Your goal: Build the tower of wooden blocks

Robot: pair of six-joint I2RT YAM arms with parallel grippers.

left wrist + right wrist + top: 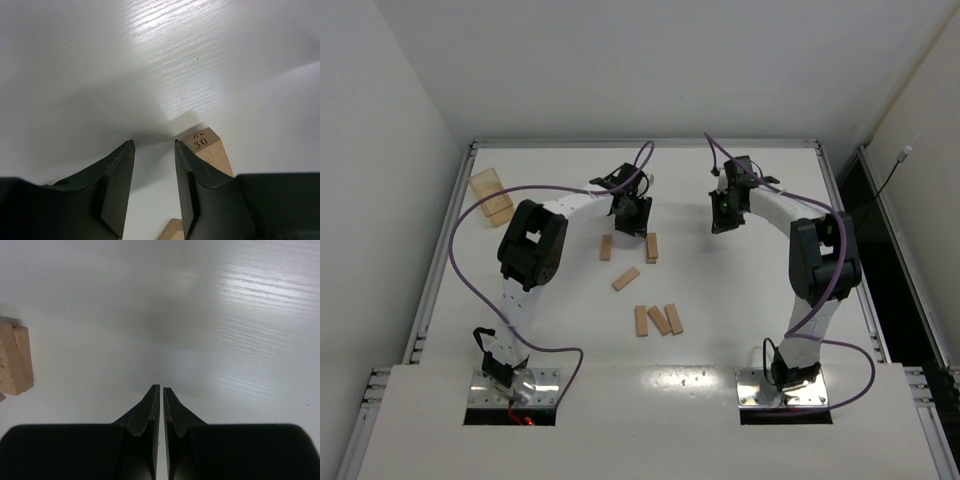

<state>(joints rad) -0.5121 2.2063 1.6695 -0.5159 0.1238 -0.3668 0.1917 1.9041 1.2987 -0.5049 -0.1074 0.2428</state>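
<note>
While wood blocks (641,320) lie scattered, left hand (154,147) agape

- The wood blocks (626,279) are light tan; one bears dark printed numerals.
- The tabletop (740,300) is white with a faint grain.
- The left hand (153,145) and right hand (161,388) are black.
- The cables (453,243) are purple.
- The box (492,195) is translucent amber.

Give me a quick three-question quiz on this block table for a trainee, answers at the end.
1. True or false: the right gripper is shut and holds nothing.
2. How many wood blocks lie loose between the arms in the top view? A four, B seven, C nine.
3. What number is printed on the numbered block beside the open left gripper?
Key: 1 true; 2 B; 3 thirty.
</note>
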